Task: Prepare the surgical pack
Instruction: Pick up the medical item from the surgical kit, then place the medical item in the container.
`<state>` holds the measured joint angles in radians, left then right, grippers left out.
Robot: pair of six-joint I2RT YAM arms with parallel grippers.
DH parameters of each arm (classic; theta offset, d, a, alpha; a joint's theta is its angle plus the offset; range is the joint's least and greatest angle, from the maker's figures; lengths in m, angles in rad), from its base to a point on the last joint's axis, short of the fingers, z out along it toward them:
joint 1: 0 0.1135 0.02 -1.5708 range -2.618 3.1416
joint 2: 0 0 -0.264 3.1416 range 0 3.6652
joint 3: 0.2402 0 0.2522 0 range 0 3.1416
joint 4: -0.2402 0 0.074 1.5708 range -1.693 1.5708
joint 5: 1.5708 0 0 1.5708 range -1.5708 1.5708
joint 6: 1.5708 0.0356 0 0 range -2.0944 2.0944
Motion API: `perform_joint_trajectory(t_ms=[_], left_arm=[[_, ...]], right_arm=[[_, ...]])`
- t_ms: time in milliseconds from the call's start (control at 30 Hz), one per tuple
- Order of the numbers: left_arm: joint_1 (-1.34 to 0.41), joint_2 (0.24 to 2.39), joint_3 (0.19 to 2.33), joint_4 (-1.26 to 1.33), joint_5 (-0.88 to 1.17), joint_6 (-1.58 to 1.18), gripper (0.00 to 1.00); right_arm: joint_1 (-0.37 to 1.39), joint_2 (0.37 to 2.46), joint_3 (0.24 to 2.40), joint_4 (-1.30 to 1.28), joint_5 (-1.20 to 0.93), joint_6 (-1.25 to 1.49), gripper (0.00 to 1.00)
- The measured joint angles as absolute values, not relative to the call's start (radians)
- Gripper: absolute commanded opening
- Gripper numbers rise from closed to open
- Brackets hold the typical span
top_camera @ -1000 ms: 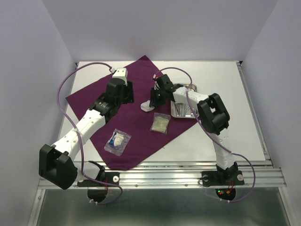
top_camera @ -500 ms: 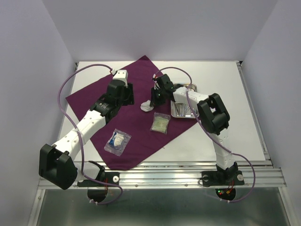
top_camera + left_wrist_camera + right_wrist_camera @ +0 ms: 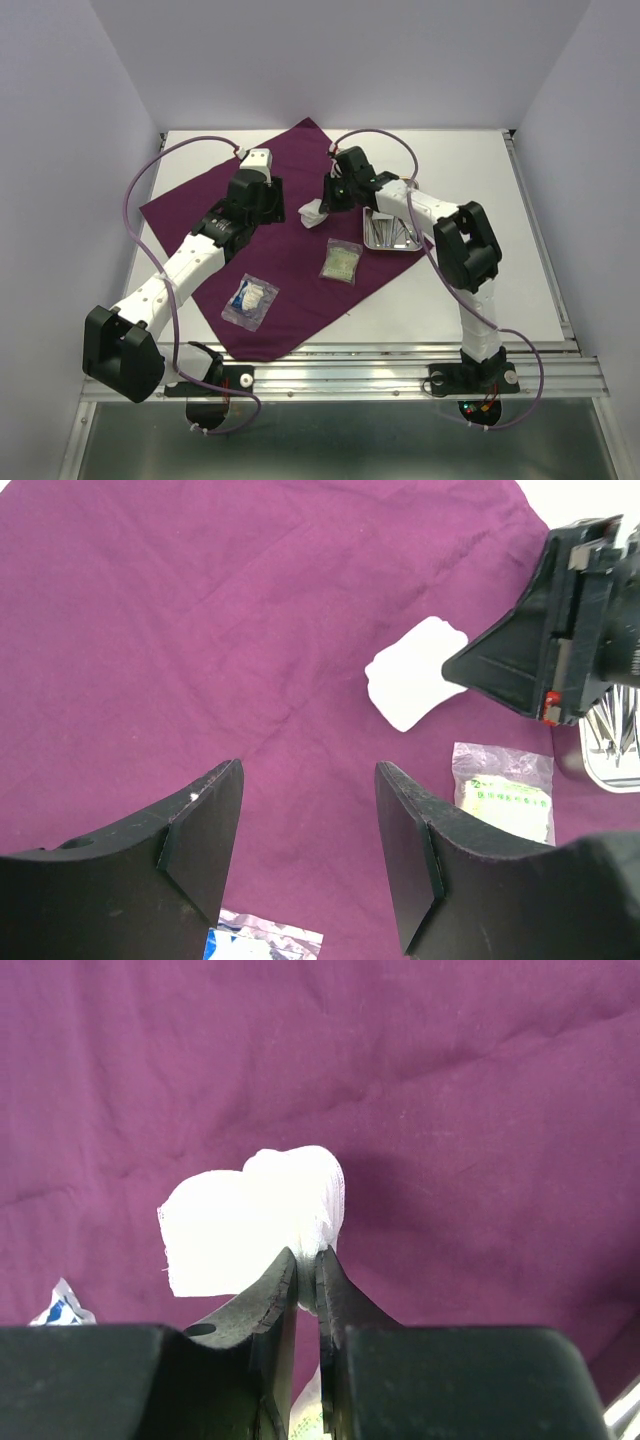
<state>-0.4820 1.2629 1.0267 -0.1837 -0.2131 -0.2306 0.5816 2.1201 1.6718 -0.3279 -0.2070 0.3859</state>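
Note:
A dark-purple cloth (image 3: 240, 215) lies spread on the white table. My right gripper (image 3: 306, 1272) is shut on a white gauze pad (image 3: 245, 1225) and holds it above the cloth; the pad also shows in the top view (image 3: 313, 210) and the left wrist view (image 3: 415, 673). My left gripper (image 3: 308, 810) is open and empty over the cloth, left of the pad. A steel tray (image 3: 390, 232) with metal instruments sits at the cloth's right edge. A clear packet with greenish contents (image 3: 341, 262) and a clear packet with blue and white contents (image 3: 250, 299) lie on the cloth.
The right arm's black gripper body (image 3: 565, 640) hangs close to the right of my left gripper's field. The table's bare white surface (image 3: 470, 180) extends right of the tray. A metal rail (image 3: 400, 375) runs along the near edge.
My right gripper has lifted the gauze pad off the cloth and moved it a little up and back. The left arm has barely moved.

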Motion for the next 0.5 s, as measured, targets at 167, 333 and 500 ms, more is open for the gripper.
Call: perform_joint_trajectory(t_ms=[167, 333, 500], left_arm=[[-0.482, 1.263, 1.027, -0.184, -0.214, -0.231, 0.66], [-0.482, 1.255, 1.027, -0.184, -0.221, -0.231, 0.66], [-0.482, 1.233, 1.026, -0.184, -0.234, -0.231, 0.66]], right_arm=[[0.582, 2.108, 1.672, -0.328, -0.192, 0.389, 0.01], [0.570, 2.100, 1.672, -0.329, -0.190, 0.389, 0.01], [0.505, 2.042, 1.650, -0.330, -0.191, 0.393, 0.01]])
